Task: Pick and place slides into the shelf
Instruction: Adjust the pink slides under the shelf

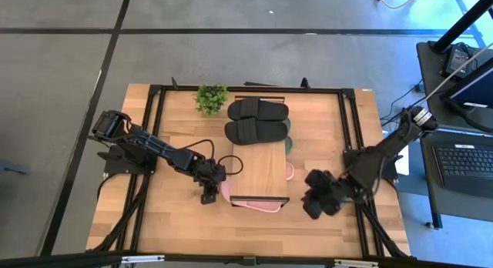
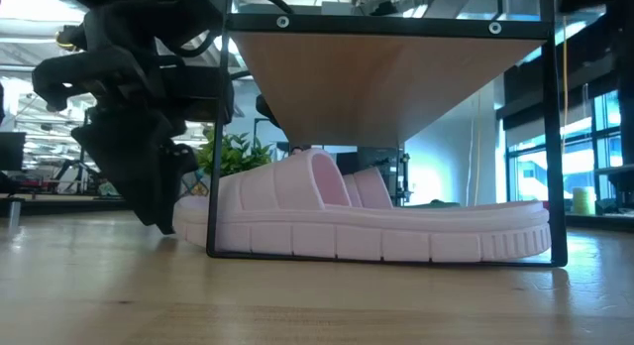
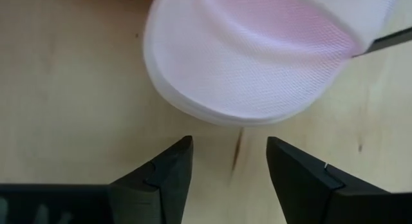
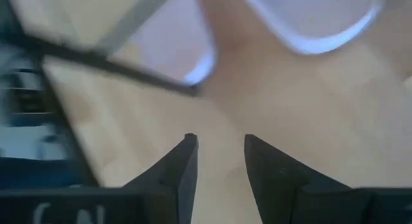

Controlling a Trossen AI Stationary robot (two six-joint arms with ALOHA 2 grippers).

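Evenly lit from overhead in the high view, with short soft shadows beside the arms on the tabletop [image 1: 154, 214]. Brighter and bluish toward the upper right corner of the floor [image 1: 62, 60].

Backlit in the low view: strong daylight through the windows [image 2: 604, 117] at right, ceiling lamps glowing at left. Near-silhouette on the left end effector [image 2: 149, 201], detail lost in black. Shade under the shelf [image 2: 386, 67] plank. Soft focus on the near tabletop.

Sharp, evenly lit in the left wrist view, mesh texture crisp on the pink slide [image 3: 257, 50].

Heavily blurred in the right wrist view, smeared edges on the frame bar [image 4: 116, 66], cool blue tint only at the left edge and on the slide rims.
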